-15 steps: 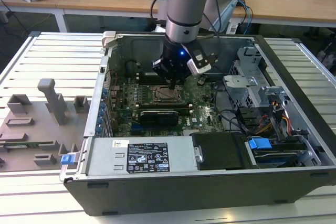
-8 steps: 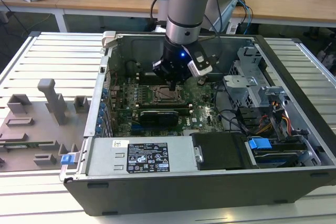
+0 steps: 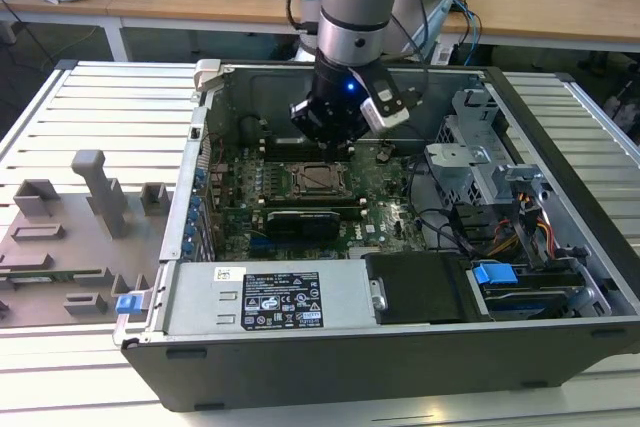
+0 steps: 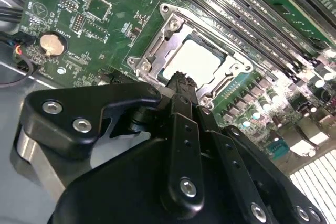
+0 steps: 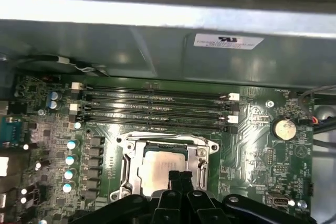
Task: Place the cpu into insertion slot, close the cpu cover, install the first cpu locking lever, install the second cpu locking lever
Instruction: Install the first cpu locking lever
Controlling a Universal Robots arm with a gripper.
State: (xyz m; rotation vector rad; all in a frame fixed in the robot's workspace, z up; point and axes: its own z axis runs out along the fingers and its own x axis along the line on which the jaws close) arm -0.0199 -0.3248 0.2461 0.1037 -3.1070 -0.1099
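Hand [image 4: 181, 80] pressed together, empty, just above cpu [image 4: 193, 60] seated under cpu cover [image 4: 157, 45]. Chip looks light, rigid, fragile; grip edges only.

Arm [image 3: 355, 2]: cylindrical silver-grey segment, pale blue band at the top, black cables looped alongside. Wrist housed in black, a small blue light lit on it. Gripper [image 4: 181, 85]: matte black linkages fastened with silver screws.
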